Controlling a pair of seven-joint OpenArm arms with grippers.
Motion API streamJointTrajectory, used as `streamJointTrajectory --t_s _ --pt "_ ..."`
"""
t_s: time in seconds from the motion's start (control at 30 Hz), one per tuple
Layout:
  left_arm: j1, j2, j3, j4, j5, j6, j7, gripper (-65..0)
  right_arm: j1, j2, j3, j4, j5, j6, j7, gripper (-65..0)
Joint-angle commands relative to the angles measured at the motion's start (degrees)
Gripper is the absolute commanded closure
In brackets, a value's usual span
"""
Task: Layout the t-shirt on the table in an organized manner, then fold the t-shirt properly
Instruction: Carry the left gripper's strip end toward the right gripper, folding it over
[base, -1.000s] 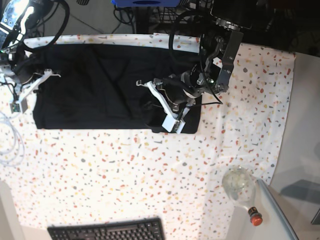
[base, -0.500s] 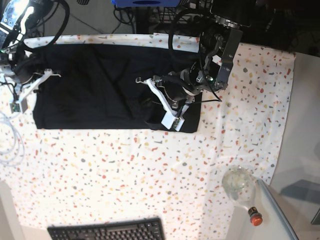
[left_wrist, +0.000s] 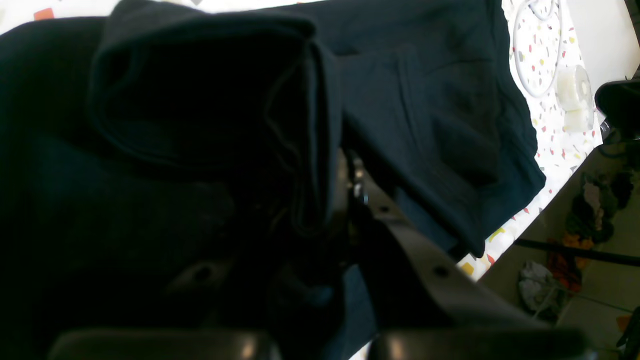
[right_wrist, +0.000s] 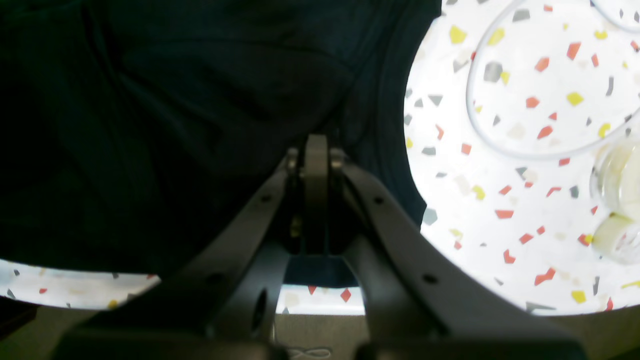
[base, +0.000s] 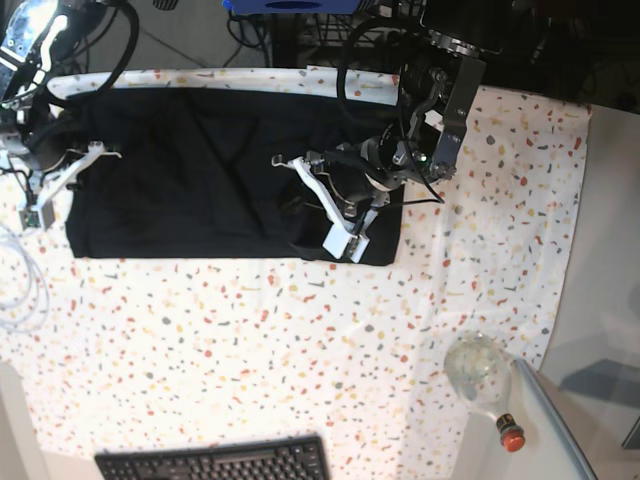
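Black fabric bunches in the left gripper (base: 318, 205), jaws pinched on a raised fold of the t-shirt (base: 200, 170), centre-right of the base view. Right gripper (base: 62, 178), upper left: jaws closed and empty above the shirt's edge. Shirt spread across the table (base: 300, 340), upper half. Keyboard (base: 215, 460) at bottom edge.

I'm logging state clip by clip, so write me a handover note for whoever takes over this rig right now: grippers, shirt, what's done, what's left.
Left gripper: shut on a bunched fold at the right end of the t-shirt, lifted over the body.
Right gripper: shut and empty above the t-shirt's opposite end, near the table edge.
T-shirt: spread as a wide band across the far half of the table.
Done: laid out, first fold started.
Left: carry the fold across, release, finish folding.
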Motion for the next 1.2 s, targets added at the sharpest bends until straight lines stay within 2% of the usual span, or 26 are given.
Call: streamJointTrajectory --t_s 0.0,0.1,0.23,0.47,1.17 --pt "-0.5 0.3 0.1 1.3 -1.2 -0.6 -0.9 0.0 0.5 0.4 0.1 0.8 0.6 0.4 1.1 0.0" --pt "-0.3 0.2 0.1 1.3 -1.3 -0.7 -0.6 0.0 0.5 0.4 0.1 0.8 0.6 0.4 1.1 0.0" --pt "-0.4 0.2 0.1 2.3 -1.3 -0.7 2.5 0.0 0.6 0.4 -0.1 0.6 0.6 0.4 1.1 0.0" --pt "-0.9 0.2 0.1 2.3 -1.3 -0.7 2.6 0.0 1.6 0.4 0.1 -3.6 0.5 0.4 1.1 0.0" --pt "0.0 0.2 0.1 2.7 -1.3 -0.7 2.6 0.0 2.2 0.4 0.1 -3.6 0.5 0.4 1.1 0.0"
